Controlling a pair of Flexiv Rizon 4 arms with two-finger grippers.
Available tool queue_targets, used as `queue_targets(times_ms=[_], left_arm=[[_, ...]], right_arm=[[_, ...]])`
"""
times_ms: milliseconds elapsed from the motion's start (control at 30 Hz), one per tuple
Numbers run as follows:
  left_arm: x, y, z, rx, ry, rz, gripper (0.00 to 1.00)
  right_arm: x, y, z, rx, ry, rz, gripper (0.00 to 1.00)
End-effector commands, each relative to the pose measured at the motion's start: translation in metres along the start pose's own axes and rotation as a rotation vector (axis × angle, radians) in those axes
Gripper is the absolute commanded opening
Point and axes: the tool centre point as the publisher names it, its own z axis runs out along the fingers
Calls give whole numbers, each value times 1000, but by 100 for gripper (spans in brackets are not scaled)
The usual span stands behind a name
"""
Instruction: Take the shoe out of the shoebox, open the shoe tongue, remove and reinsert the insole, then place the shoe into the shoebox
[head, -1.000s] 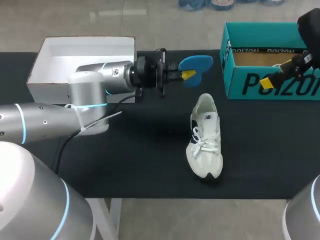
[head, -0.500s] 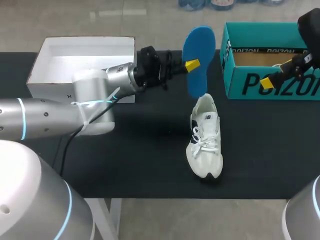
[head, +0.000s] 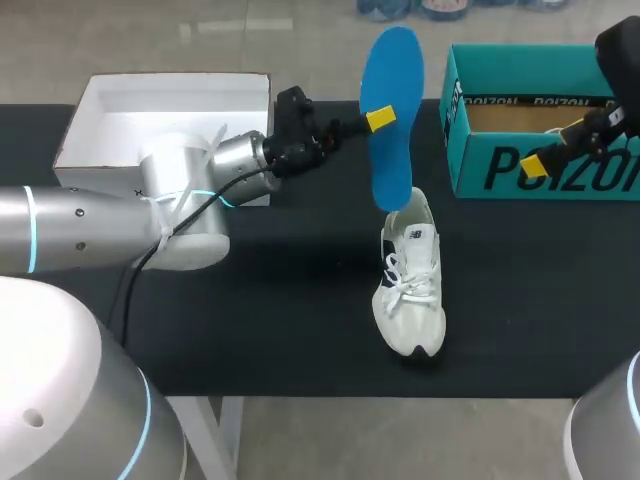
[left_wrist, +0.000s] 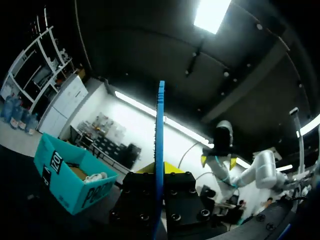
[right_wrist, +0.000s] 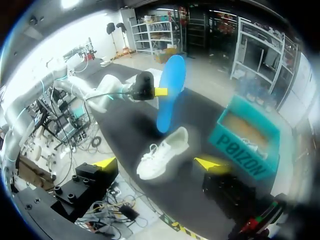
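A blue insole hangs upright above the table, its lower end just over the heel opening of the white shoe. My left gripper is shut on the insole's middle. In the left wrist view the insole shows edge-on between the fingers of that gripper. The shoe lies on the black table, toe toward the front edge. The teal shoebox stands at the back right. My right gripper hovers open in front of it, holding nothing. From the right wrist, that gripper looks down on shoe and insole.
A white open box sits at the back left, partly behind my left arm. The teal shoebox has something pale inside. The table's front edge runs just below the shoe's toe.
My left gripper has turned and raised the insole: it went from lying foreshortened near the shoebox to standing upright over the shoe's heel. The right arm and shoe stayed put.
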Motion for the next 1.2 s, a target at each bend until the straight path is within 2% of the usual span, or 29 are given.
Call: queue_targets(times_ms=[33, 167, 233, 400, 667, 733, 933, 1033, 1200], left_arm=[[4, -12, 0, -15, -334, -925, 0], [-1, -12, 4, -10, -366, -1131, 0], [-3, -6, 7, -33, -375, -1208, 0], [-4, 1, 10, -43, -376, -1236, 0], [-3, 1, 9, -22, -391, -1194, 0], [-3, 1, 9, -22, -391, -1194, 0], [-3, 1, 9, -22, -391, -1194, 0], [-3, 1, 9, -22, -391, -1194, 0], [-3, 1, 9, -22, -391, -1194, 0]], right_arm=[[-1, 2, 2, 4, 1, 1, 100], [-1, 2, 2, 4, 1, 1, 100], [-1, 2, 2, 4, 1, 1, 100], [-1, 2, 2, 4, 1, 1, 100], [-1, 2, 2, 4, 1, 1, 100], [-2, 4, -6, 21, -41, -1, 100], [3, 23, -24, 127, -198, -7, 100], [7, 33, -19, 170, -219, -32, 100], [10, 47, -8, 190, -186, -64, 100]])
